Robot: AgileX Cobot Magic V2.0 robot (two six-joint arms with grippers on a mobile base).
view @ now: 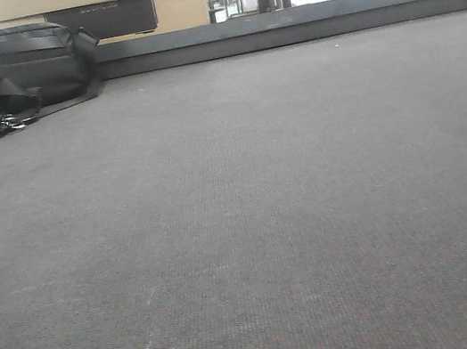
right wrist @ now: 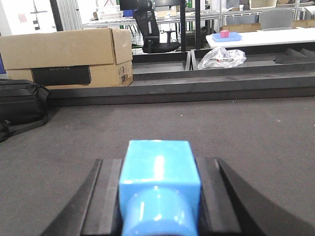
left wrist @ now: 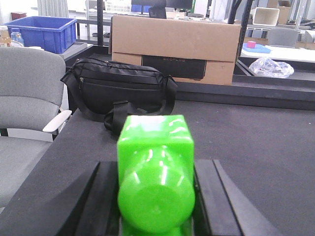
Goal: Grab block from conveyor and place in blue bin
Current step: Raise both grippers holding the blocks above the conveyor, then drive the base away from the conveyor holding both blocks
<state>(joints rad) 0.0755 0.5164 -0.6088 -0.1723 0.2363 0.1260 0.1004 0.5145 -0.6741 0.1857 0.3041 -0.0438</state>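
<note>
Conveyor belt (view: pixel 252 225): wide, flat, dark grey woven surface with faint pale scuffs. It fills the front view, and a dark raised rail (view: pixel 298 29) runs along its far edge.
Left gripper (left wrist: pixel 156 164): black fingers (left wrist: pixel 101 196) pressed against both sides of a glossy green block (left wrist: pixel 155 142), held low over the belt.
Right gripper (right wrist: pixel 158 164): black fingers (right wrist: pixel 101 196) clamped the same way on a light blue block (right wrist: pixel 158 162), also low over the belt.
Blue bin (left wrist: pixel 42 37): off the belt, far back on the left in the left wrist view, beyond a grey chair (left wrist: pixel 24 73).
Black bag (left wrist: pixel 118 91): lying on the belt at its far left, just in front of a cardboard box (left wrist: pixel 172 44).
Background: a crumpled clear plastic bag (right wrist: pixel 224 56) lies beyond the rail. A small pink block (right wrist: pixel 225 34) sits on a pale blue tray (right wrist: pixel 236 37) on a white table (right wrist: pixel 275 38).
</note>
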